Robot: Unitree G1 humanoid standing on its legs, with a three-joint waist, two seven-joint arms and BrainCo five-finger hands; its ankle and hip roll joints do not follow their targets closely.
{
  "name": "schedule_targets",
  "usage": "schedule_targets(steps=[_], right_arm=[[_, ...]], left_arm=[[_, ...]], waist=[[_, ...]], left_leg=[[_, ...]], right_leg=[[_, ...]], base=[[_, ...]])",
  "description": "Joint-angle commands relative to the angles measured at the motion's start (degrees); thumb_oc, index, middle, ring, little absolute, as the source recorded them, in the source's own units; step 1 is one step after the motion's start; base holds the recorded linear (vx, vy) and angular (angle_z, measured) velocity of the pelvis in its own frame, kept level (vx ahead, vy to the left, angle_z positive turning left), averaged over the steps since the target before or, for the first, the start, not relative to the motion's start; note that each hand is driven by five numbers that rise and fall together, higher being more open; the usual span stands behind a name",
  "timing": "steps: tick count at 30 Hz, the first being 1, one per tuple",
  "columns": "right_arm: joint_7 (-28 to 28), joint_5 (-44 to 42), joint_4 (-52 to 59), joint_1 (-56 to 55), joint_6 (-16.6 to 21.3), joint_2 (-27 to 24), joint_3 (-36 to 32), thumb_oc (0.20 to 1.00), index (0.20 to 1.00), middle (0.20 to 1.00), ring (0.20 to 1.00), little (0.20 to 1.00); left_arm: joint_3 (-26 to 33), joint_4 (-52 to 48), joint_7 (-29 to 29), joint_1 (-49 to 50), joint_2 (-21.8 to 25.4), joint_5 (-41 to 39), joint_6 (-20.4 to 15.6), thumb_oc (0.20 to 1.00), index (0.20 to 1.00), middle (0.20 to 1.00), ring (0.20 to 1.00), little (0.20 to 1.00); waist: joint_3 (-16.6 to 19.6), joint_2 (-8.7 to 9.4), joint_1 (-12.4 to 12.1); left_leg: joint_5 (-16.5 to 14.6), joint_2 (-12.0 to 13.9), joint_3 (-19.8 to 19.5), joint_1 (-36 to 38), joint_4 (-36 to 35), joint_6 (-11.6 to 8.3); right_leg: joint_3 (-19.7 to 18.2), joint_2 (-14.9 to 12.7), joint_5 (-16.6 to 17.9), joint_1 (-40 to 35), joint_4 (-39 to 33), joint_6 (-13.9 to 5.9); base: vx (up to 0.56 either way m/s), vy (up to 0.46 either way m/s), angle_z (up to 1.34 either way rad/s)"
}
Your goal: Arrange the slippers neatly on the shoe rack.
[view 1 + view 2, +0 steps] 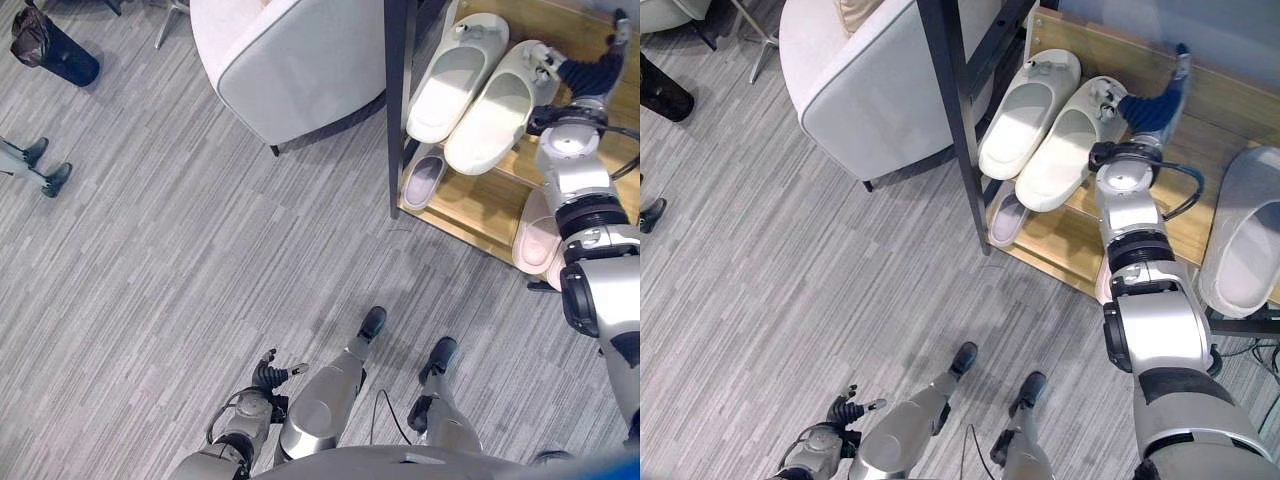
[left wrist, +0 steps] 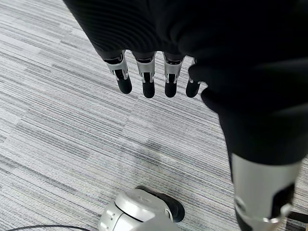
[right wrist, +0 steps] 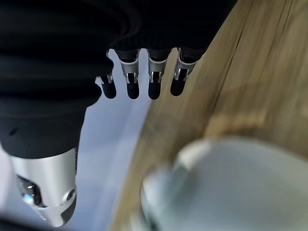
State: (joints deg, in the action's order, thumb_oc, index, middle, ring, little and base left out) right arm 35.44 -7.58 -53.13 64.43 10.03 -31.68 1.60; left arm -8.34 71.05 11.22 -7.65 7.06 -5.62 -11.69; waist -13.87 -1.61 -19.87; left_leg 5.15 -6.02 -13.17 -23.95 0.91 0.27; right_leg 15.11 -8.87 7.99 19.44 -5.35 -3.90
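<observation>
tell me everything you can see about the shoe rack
The shoe rack is made of light wooden shelves held in a dark metal frame, standing on the grey striped floor beside a pale armchair. Its upper shelf carries a pair of white slippers side by side, toes toward the back, and a larger grey slipper further along. A small grey slipper and a pink one lie on the shelf below. The right hand reaches over the upper shelf, fingers straight.

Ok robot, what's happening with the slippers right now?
Right hand open, reaching over the white slippers on the top shelf. Left hand open, low over the floor. Nothing blocking; a small grey slipper lies below.
</observation>
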Motion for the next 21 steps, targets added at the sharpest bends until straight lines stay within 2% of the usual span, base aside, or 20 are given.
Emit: schedule_targets(steps=[1, 4, 8, 9, 11, 18, 21], right_arm=[[3.4, 3.4, 8.6, -0.5, 4.6, -4.1, -0.2, 1.0, 1.0, 1.0, 1.0, 1.0], [2.9, 5.1, 13.2, -3.6, 3.7, -5.1, -1.4, 1.0, 1.0, 1.0, 1.0, 1.0], [2.0, 9.0, 18.3, -9.8, 1.9, -5.9, -2.3, 1.0, 1.0, 1.0, 1.0, 1.0], [1.8, 15.1, 19.3, -11.7, 0.4, -8.8, -0.6, 1.0, 1.0, 1.0, 1.0, 1.0], [2.5, 19.9, 20.0, -13.0, -0.8, -11.6, 0.0, 1.0, 1.0, 1.0, 1.0, 1.0], [3.1, 21.2, 18.9, -16.8, -2.4, -11.6, -2.0, 1.0, 1.0, 1.0, 1.0, 1.0], [3.2, 24.2, 18.4, -19.3, -3.6, -13.6, -2.1, 1.0, 1.0, 1.0, 1.0, 1.0]], left_arm=[[0.0, 3.7, 0.7, -0.9, -1.9, 0.4, -0.3, 1.0, 1.0, 1.0, 1.0, 1.0], [0.5, 4.3, 0.7, -0.5, -1.8, 0.6, -0.1, 1.0, 1.0, 1.0, 1.0, 1.0], [0.1, 4.4, 0.0, -0.9, -2.8, 0.8, 0.6, 1.0, 1.0, 1.0, 1.0, 1.0], [0.4, 3.8, -0.1, -1.1, -2.8, 1.2, 0.8, 1.0, 1.0, 1.0, 1.0, 1.0], [-0.1, 2.6, 0.1, -1.7, -3.1, 1.8, 0.8, 1.0, 1.0, 1.0, 1.0, 1.0], [-0.4, 3.0, 0.1, -2.6, -3.7, 1.7, 1.0, 1.0, 1.0, 1.0, 1.0, 1.0], [0.1, 3.3, 0.0, -2.3, -3.8, 1.7, 1.1, 1.0, 1.0, 1.0, 1.0, 1.0]], waist=[[-2.0, -0.03, -1.6], [-1.8, 0.15, -1.1], [-1.6, 0.75, 0.8], [-1.8, 0.86, 1.3], [-1.9, 0.76, 2.1], [-1.2, 0.17, 4.0], [-0.9, 0.03, 4.6]], left_leg=[[-1.6, -0.7, -1.3, 1.9, -5.9, -5.41], [-1.6, -0.7, -1.3, 2.1, -5.9, -5.38], [-1.9, -0.2, -0.4, 3.1, -5.9, -5.3], [-2.1, 0.1, 0.0, 3.6, -5.9, -5.31], [-2.3, 0.4, 0.3, 4.0, -5.9, -5.19], [-2.7, 0.8, 1.5, 4.8, -5.9, -4.92], [-2.8, 0.7, 1.6, 5.0, -5.9, -4.87]], right_leg=[[1.1, -1.7, -2.3, -13.2, 0.4, -1.78], [0.9, -1.7, -2.4, -13.4, 0.4, -1.73], [0.0, -1.5, -2.3, -13.7, 0.4, -1.57], [-0.3, -1.4, -2.4, -13.9, 0.4, -1.52], [-0.8, -1.2, -2.4, -14.0, 0.4, -1.43], [-2.2, -0.9, -2.7, -14.2, 0.4, -1.24], [-2.2, -0.9, -2.6, -14.3, 0.4, -1.19]], base=[[0.0, 0.0, 0.0], [0.0, -0.012, 0.0], [0.0, -0.029, -0.02], [0.0, -0.05, -0.03], [-0.01, -0.048, -0.07], [0.0, -0.02, -0.18], [0.0, -0.002, -0.02]])
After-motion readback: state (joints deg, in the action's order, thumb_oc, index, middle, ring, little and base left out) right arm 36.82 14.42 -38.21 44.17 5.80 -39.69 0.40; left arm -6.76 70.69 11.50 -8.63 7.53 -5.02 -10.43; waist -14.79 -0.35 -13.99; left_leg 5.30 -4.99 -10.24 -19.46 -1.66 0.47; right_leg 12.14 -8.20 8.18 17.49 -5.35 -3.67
